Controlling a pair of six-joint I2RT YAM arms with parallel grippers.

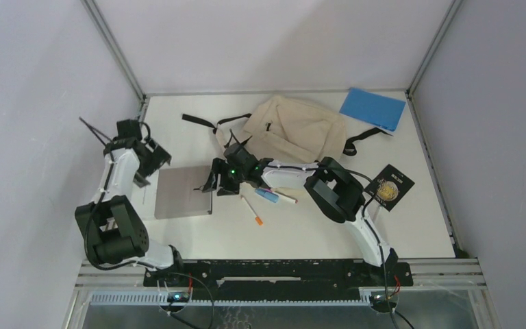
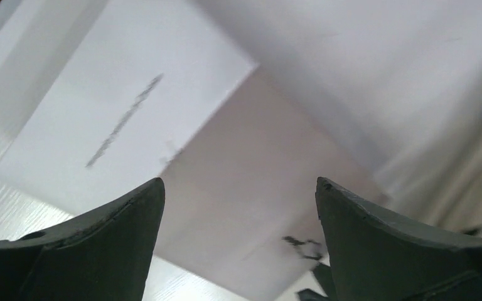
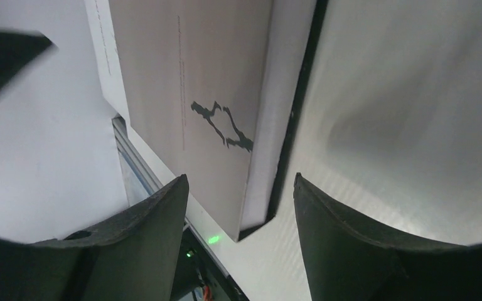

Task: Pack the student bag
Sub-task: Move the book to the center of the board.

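Note:
The cream-beige student bag (image 1: 294, 130) lies at the back middle of the table, its black straps spread to both sides. A flat grey book (image 1: 183, 192) lies front left of it. My left gripper (image 1: 142, 179) is open and empty at the book's left edge; in the left wrist view the book (image 2: 270, 182) lies between and beyond the open gripper (image 2: 240, 188). My right gripper (image 1: 213, 184) is open and empty at the book's right edge; in the right wrist view the book's corner (image 3: 194, 88) sits just ahead of the gripper (image 3: 238, 188).
Three pens lie right of the book: an orange-tipped one (image 1: 252, 210), a blue-capped one (image 1: 267, 195) and a white one (image 1: 285, 198). A blue notebook (image 1: 373, 108) lies at the back right. A black card (image 1: 392, 186) lies on the right. The book's left side is white.

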